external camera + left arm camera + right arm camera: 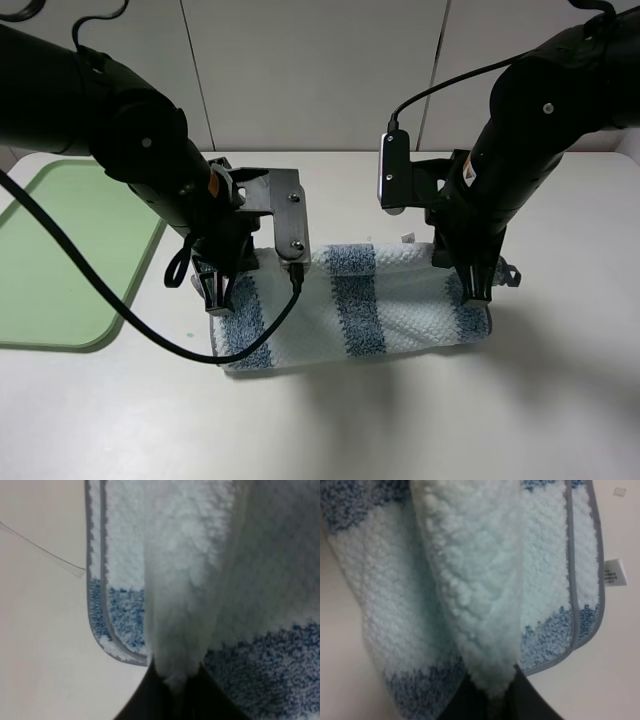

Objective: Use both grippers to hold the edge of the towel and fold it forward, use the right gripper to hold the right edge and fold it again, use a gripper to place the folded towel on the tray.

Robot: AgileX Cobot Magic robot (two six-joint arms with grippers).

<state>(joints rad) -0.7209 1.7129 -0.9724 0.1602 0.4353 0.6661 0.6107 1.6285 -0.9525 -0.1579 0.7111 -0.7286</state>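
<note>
**A:** Exterior high view first. Where is the towel (370,305)?

**B:** On the counter (400,430), to the right of the tray (60,250) and not touching it. It lies as a long strip with three stripes across it. The left gripper (217,293) is down on its left end and the right gripper (478,288) on its right end.

**A:** Why one at each end?

**B:** My guess is that with both ends held, the edge travels level and the fold lands square rather than skewed.

**A:** Are the jaws clenched?

**B:** From above I cannot tell, because the arms hide the tips. The left wrist view settles it: a pleat of terry comes up out of the dark jaws, pinched tight. The right wrist view shows the same pinch.

**A:** What else do only the wrist views give?

**B:** Two grey hems (95,580) run side by side, so two layers lie edge on edge. I judge the first fold laid but not yet released. The right wrist view also shows the white tag (614,572) plainly. Only the high view shows the tray.
</note>
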